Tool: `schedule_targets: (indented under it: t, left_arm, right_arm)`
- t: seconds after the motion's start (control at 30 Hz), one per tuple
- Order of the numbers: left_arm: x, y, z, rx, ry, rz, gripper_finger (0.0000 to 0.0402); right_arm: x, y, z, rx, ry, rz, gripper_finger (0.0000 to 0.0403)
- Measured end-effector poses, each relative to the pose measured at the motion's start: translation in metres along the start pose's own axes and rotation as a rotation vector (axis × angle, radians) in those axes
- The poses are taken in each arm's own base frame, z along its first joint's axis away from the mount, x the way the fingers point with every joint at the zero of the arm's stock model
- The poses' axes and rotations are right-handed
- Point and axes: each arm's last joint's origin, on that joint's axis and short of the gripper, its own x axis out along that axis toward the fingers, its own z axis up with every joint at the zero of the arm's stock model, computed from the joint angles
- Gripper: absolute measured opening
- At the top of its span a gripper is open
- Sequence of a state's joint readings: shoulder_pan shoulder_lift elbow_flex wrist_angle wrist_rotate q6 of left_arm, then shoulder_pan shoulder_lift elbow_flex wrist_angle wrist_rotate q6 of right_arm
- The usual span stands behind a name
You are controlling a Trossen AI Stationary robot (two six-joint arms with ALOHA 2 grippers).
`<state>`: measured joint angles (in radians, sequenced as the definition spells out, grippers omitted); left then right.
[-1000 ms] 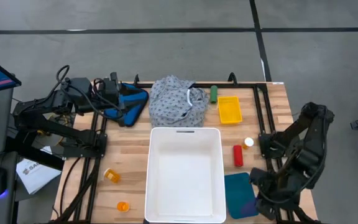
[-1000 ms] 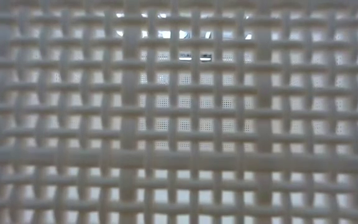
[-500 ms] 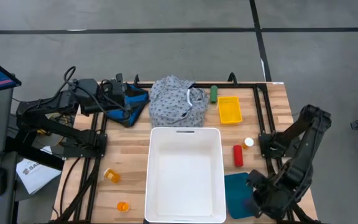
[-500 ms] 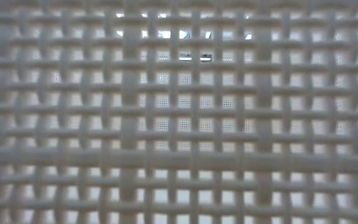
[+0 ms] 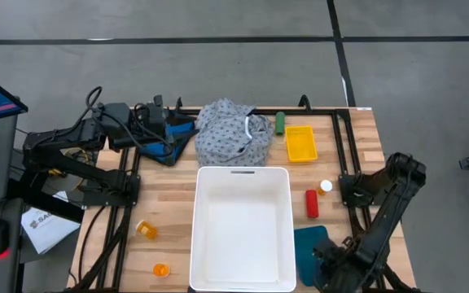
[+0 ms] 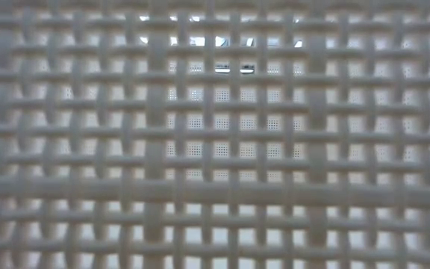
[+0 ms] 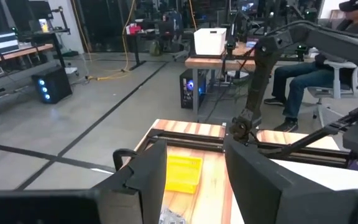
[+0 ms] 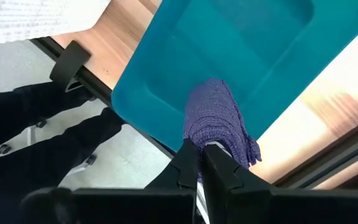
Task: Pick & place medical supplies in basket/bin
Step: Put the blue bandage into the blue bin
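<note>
Where the right jaws meet: the right gripper (image 8: 204, 163) has its two dark fingers pressed together, tips against the near end of a purple knitted fabric roll (image 8: 219, 121). A fold is pinched between them.
Purple roll: it hangs from the right gripper above a flat teal plastic tray (image 8: 241, 56), close to that tray's edge, at the table's near right corner.
Right arm: folded down over that corner, it hides most of the roll from above.
Left jaws: the left gripper (image 7: 194, 180) stands released, fingers apart and holding nothing.
Left gripper's place: it hovers at the far left of the wooden slat table (image 5: 169, 203), just beside the grey-white dotted fabric garment (image 5: 233, 134), likely waiting its turn.
White woven plastic basket (image 5: 243, 168): mid-table between both arms, so either can drop into it. Nothing shows inside. Its lattice wall (image 6: 215, 149) fills the low view.
Supplies not yet placed: a green cylinder (image 5: 280, 123) beside a small yellow tray (image 5: 300, 143), and a red cylinder (image 5: 311, 203) next to a small white-topped bottle (image 5: 325, 187), right of the basket. Two orange pill bottles (image 5: 146, 230) (image 5: 161, 269) lie to its left.
Your progress: judged early.
</note>
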<state>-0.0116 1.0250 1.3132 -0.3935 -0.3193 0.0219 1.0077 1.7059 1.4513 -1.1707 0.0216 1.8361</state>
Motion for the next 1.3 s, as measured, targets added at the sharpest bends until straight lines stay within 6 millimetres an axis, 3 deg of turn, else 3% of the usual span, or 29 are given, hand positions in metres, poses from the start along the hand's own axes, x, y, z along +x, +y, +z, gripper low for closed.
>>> schedule_targets:
  t: [0.33, 0.63, 1.3]
  left_arm:
    - [0.002, 0.0, 0.001, -0.006, -0.008, 0.009, 0.0155]
    - [0.002, 0.0, 0.001, -0.007, -0.008, 0.015, 0.0155]
    - [0.002, 0.0, 0.001, -0.004, -0.007, 0.031, 0.0155]
  right_arm:
    - [0.017, 0.005, -0.009, -0.015, 0.0, -0.032, 0.0]
    - [0.016, -0.002, -0.011, -0.05, -0.009, -0.09, 0.0]
    - [0.016, 0.004, -0.011, -0.06, -0.008, -0.036, 0.0]
